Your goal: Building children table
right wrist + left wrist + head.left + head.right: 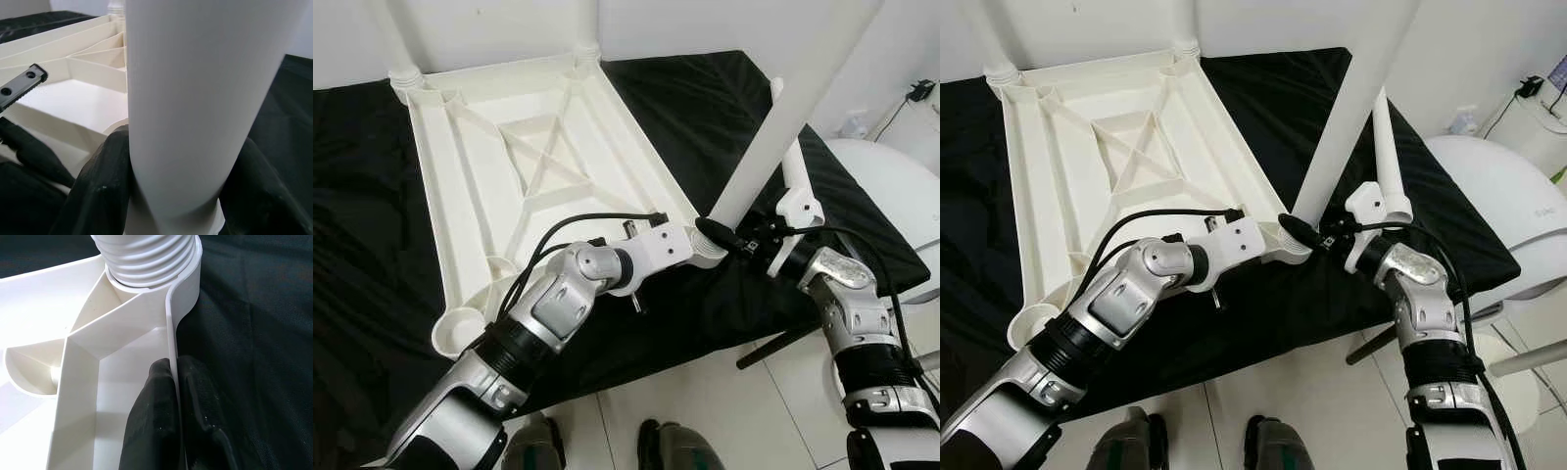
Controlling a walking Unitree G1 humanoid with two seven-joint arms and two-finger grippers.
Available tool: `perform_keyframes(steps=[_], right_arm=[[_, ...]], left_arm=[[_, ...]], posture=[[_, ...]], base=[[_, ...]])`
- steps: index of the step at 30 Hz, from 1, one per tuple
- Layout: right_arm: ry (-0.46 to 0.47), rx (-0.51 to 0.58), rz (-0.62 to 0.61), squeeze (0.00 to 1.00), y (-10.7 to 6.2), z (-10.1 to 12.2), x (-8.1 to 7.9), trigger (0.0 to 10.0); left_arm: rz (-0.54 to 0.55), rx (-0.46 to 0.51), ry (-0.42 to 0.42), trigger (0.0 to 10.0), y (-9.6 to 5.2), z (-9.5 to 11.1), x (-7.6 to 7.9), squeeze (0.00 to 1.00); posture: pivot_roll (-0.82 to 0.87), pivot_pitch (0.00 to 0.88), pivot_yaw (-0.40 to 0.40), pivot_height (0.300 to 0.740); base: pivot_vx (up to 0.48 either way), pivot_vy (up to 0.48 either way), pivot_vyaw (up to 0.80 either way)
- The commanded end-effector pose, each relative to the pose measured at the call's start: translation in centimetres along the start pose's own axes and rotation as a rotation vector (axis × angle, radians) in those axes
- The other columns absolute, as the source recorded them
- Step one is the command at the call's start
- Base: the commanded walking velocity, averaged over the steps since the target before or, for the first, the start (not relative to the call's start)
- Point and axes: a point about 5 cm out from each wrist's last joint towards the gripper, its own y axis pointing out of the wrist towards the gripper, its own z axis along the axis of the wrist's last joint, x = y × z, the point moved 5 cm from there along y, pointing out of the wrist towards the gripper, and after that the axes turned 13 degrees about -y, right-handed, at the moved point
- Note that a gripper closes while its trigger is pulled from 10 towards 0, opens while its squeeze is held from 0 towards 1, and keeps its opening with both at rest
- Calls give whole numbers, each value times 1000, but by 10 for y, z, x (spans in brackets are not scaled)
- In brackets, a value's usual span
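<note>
Black cloth covers the surface under the upturned white tabletop; pale tiled floor.

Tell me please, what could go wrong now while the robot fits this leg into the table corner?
The leg stands tilted in its corner socket, so it might cross-thread or jam. The left gripper pinches only the thin rim of the upside-down tabletop; it may slip when the right gripper twists. The tabletop lies on loose black cloth and could slide.
</note>
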Motion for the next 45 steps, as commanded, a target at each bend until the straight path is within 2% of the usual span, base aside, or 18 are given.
perform_keyframes(steps=[1, 3, 7, 9, 13, 18, 25, 31, 36, 45], right_arm=[[11, -25, -48, 0, -3, -5, 3, 10000], [38, -21, -119, 0, -3, -3, 6, 10000], [47, -14, -154, 0, -3, -2, 6, 10000], [47, -8, -239, 0, -3, 1, 8, 10000], [51, -5, -258, 0, -2, 3, 7, 10000], [53, -16, -369, 0, 4, 7, 0, 10000], [71, -25, -457, 0, 9, 12, -8, 10000], [135, -26, -591, 0, 11, 14, -12, 10000], [134, -86, -760, 0, 6, 11, -7, 10000], [135, -137, -896, 0, 4, 10, -7, 10000]], left_arm=[[35, -73, -5, 10000, 1, -19, -3, 0], [33, -72, -5, 10000, 2, -20, -2, 0], [33, -72, -5, 10000, 2, -20, -1, 0], [32, -72, -8, 10000, 2, -21, 0, 0], [32, -73, -9, 10000, 2, -21, 0, 0], [29, -75, -12, 10000, 2, -23, 2, 0], [30, -74, -12, 10000, 2, -23, 2, 0], [30, -73, -17, 10000, 2, -22, 2, 0], [31, -72, -20, 10000, 2, -22, 2, 0], [37, -71, -22, 10000, 2, -20, -1, 0]], posture=[[-8, 79, -32, 740], [-9, 76, -35, 740], [-9, 74, -37, 740], [-11, 71, -37, 740], [-12, 70, -38, 740], [-11, 68, -39, 740], [-12, 66, -41, 740], [-11, 66, -41, 740], [-10, 73, -43, 740], [-11, 77, -36, 740]], base=[[0, 0, 0], [0, 0, 0], [0, 0, 0], [0, 0, 0], [0, 0, 0], [0, 0, 0], [0, 0, 0], [0, 0, 0], [0, 0, 0], [0, 0, 0]])
